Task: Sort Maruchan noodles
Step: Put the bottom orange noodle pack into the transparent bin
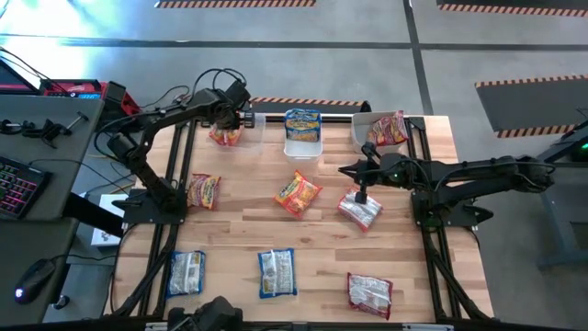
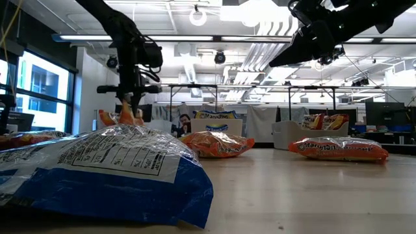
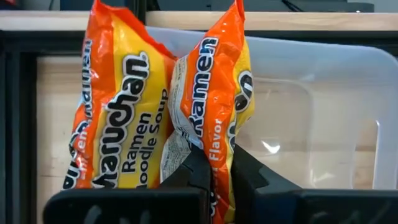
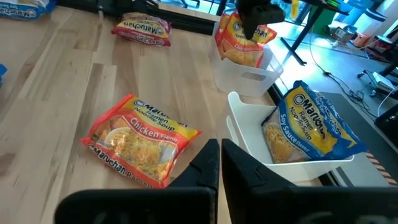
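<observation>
My left gripper (image 3: 211, 168) is pinched tight on an orange packet (image 3: 205, 106), holding it upright over the clear bin (image 3: 323, 106) at the table's far left corner; a second orange packet (image 3: 118, 118) stands just beside it in that bin. On the two I read "Maruchan Ramen Noodle Soup" and "Ramen ... Flavor".

My right gripper (image 4: 219, 163) hangs above the middle of the table with its fingers almost together, gripping nothing (only a thin slit shows between them). Below it lies an orange packet marked "Maruchan Noodle Soup Chicken Flavor" (image 4: 140, 140). Beside that, the middle bin (image 4: 249, 140) holds a blue packet (image 4: 314, 127) lettered "Maruchan ... Soy Sauce Flavor".

From above, the right bin (image 1: 360, 131) carries two red-and-yellow packets (image 1: 388, 129), a red-and-white packet (image 1: 360, 210) lies near my right arm, and more packets rest along the near edge: two blue (image 1: 186, 273) (image 1: 276, 273) and one red (image 1: 369, 294).
</observation>
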Robot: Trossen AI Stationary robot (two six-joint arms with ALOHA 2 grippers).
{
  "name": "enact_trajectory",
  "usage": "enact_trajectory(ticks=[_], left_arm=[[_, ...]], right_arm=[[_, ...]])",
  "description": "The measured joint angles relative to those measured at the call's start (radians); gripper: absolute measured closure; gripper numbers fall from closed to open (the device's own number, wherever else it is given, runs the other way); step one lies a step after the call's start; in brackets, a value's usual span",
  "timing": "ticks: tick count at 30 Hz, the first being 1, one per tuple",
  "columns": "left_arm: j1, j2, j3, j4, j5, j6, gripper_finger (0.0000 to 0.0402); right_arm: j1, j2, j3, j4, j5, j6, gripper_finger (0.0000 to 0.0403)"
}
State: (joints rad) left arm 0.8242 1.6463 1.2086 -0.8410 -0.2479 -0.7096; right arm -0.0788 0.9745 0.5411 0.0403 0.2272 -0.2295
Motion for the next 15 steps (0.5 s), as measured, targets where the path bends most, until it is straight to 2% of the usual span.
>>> enact_trajectory(ticks=[8,15], left_arm=[[-0.01,0.001,-0.063,0.033,-0.055,-0.053,0.0379],[-0.043,0.001,-0.069,0.035,-0.105,-0.011,0.0317]], right_arm=[[0.0,0.0,0.0,-0.036,0.0,-0.004,0.0403],[0.0,0.0,0.0,-0.037,0.001,-0.004,0.0403]])
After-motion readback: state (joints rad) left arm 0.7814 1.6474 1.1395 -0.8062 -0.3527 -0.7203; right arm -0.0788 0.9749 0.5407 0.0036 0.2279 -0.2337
